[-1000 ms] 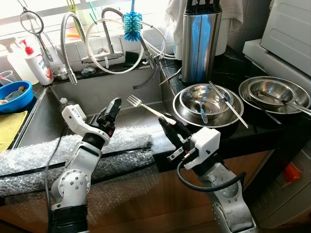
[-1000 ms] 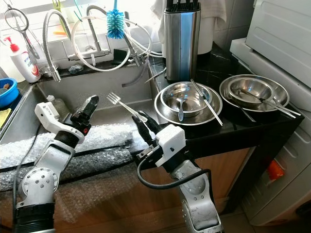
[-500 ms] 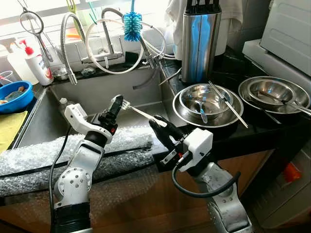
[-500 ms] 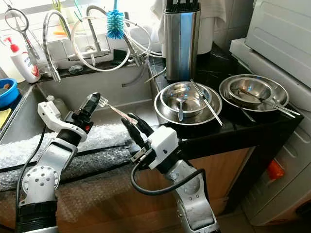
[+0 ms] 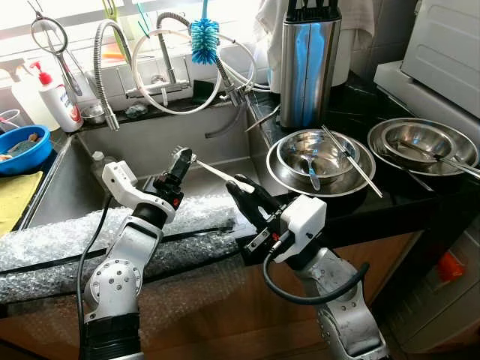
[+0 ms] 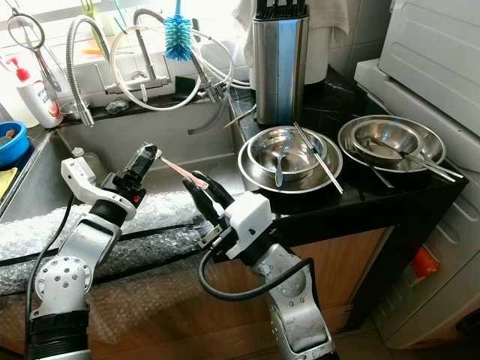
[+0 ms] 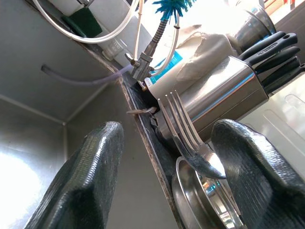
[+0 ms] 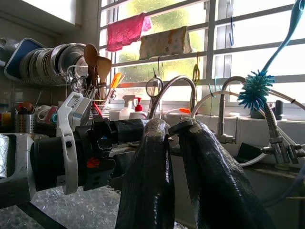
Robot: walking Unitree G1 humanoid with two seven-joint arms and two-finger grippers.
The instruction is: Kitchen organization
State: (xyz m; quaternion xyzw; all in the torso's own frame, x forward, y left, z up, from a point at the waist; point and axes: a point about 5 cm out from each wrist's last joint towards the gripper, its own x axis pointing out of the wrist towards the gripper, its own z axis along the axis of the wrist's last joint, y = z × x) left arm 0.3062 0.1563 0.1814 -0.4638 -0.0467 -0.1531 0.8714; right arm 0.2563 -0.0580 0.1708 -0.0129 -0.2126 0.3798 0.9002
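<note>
Steel fork (image 5: 212, 169) pinched by right tool (image 5: 238, 188); left tool (image 5: 180, 159) gapes around its tines.

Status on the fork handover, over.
Right gripper shut on fork handle. Left gripper open around the tines, above the sink. Fork between them.

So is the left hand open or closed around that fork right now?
Open. In the left wrist view the fork tines sit in the gap between the left hand's two spread fingers, with neither clearly pressing them.
</note>
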